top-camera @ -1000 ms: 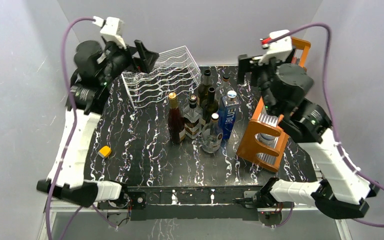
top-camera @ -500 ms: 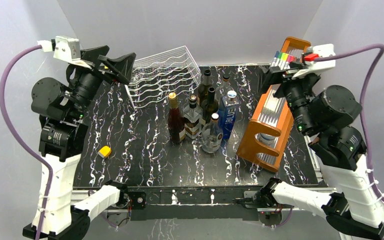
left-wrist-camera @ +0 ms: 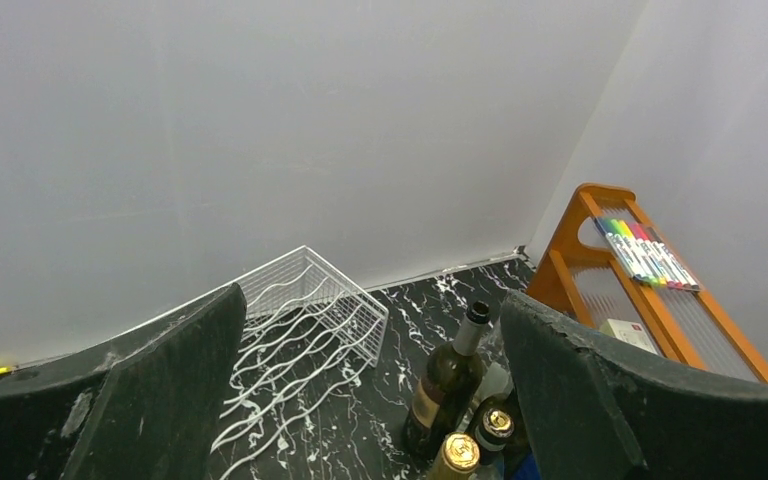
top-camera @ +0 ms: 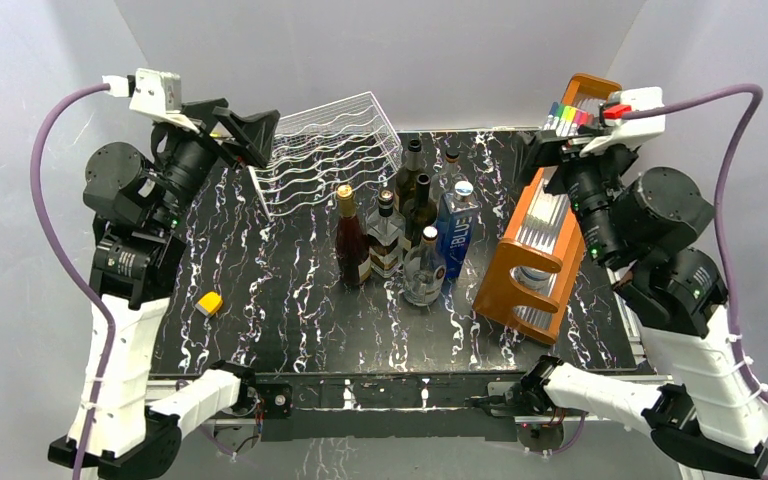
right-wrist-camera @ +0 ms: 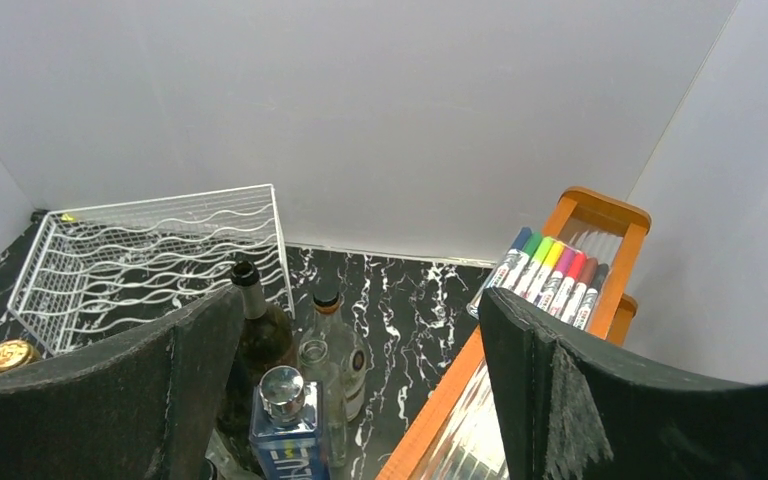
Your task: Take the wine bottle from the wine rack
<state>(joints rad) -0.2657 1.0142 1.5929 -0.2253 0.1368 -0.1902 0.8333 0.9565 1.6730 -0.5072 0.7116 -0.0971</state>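
Black marbled table (top-camera: 290, 300) fills the middle of the top view. The left arm (top-camera: 125, 260) rises up the left edge and the right arm (top-camera: 675, 270) up the right edge, both held high above the surface. The left gripper (left-wrist-camera: 370, 300) is in the upper left of the top view, jaws spread wide with nothing between them, hanging high above the left end of the wine rack (top-camera: 325, 150). The right gripper (right-wrist-camera: 360, 297) is in the upper right, jaws just as wide and holding nothing, up by the top of the orange wooden rack (top-camera: 535, 260).

The wine rack, white wire with wavy rows, sits at the back of the table, left of centre, tilted towards the back wall. The orange rack leans at the right side of the table.

The cluster of bottles (top-camera: 385, 240) stands upright on the table at centre, between the two racks. The wine bottle (top-camera: 351, 245) with the gold top is at the cluster's left edge, just in front of the wine rack's right end. Two dark green bottles (top-camera: 412, 180) stand behind it, beside the rack's right end. A blue bottle (top-camera: 457, 232) is on the cluster's right.

Coloured markers (top-camera: 568, 115) lie in a row at the top of the orange rack. A small yellow piece (top-camera: 209, 303) lies on the table at lower left.
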